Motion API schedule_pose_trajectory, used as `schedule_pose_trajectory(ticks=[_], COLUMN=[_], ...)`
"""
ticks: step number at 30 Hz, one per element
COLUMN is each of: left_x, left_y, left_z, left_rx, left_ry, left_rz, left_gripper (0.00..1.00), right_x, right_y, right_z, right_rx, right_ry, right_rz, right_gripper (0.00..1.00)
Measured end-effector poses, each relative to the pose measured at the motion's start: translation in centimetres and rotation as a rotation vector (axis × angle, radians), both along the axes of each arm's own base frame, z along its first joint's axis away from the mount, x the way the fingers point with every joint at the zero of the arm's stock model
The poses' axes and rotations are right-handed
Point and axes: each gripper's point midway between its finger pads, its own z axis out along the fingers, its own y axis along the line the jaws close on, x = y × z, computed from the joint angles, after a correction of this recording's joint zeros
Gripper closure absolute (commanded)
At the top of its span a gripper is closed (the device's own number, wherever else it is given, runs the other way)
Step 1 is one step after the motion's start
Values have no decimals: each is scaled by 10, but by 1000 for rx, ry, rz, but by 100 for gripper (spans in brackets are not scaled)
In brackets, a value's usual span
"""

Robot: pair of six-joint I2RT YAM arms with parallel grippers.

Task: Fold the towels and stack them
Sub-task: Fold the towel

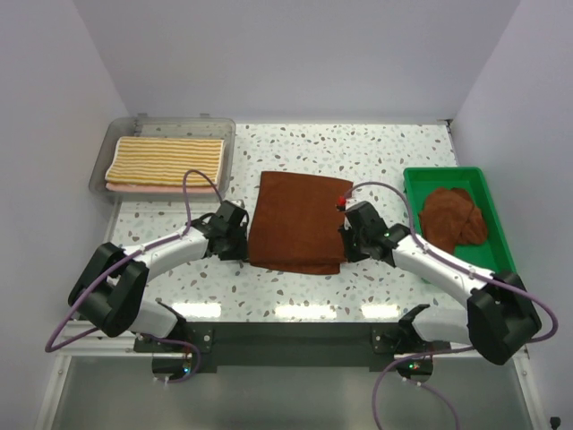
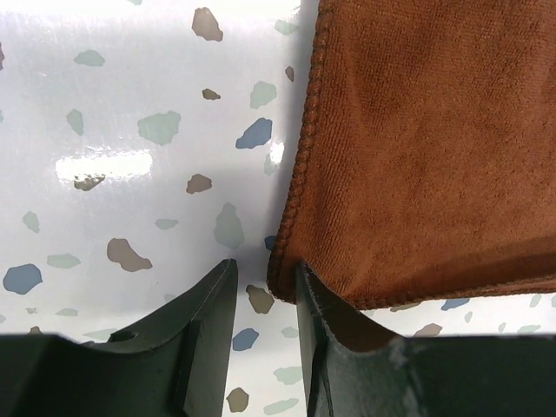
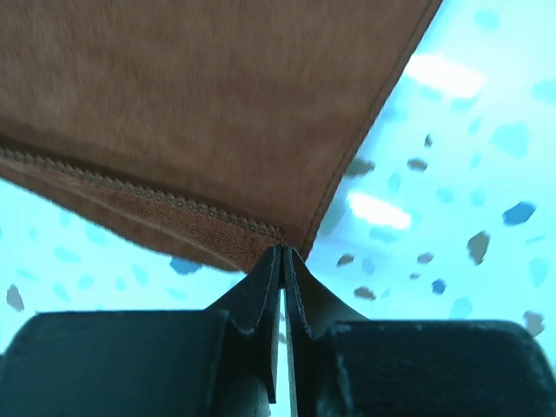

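Rust-brown towel (image 1: 297, 222): lay flat at centre frame.
Right gripper (image 3: 282, 254): was pinched shut on its lower-right corner.
Left gripper (image 2: 263, 271): jaws stood apart at the lower-left corner.
Technique: left should clamp first; then lift both corners level.

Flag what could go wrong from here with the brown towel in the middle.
1. The right hand is shut on only the corner tip of the rust-brown folded cloth towel; so thin a bite may slip on lifting.
2. The left hand is open, and only the tip of the towel's corner lies between the fingers; closing may miss it.
3. A lift with one side held would likely skew the fold.
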Motion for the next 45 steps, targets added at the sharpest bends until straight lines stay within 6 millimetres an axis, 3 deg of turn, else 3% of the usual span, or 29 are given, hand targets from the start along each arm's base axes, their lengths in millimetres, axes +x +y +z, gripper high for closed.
schedule_pose_trajectory(ticks=[8,12,17,22,35,45], left_x=[-1,-4,-9,-9,-9,-5], left_y=[2,4,9,10,9,7], left_z=[0,1,4,5,5,5], left_rx=[8,17,33,32,31,30], left_ry=[5,13,22,20,20,18], left_rz=[2,4,8,9,8,8], left_gripper=[55,49,48,49,49,49], right_x=[-34,-37,-38,-42,-41,-35], right_y=[-5,-3,-1,7,24,25], right_z=[-12,-7,-2,-11,-32,-41], right_rx=[72,104,141,192,212,106], right_ry=[77,83,76,114,165,124], right_rz=[-48,-74,-106,-134,-188,-208], right_gripper=[69,58,64,72,68,70])
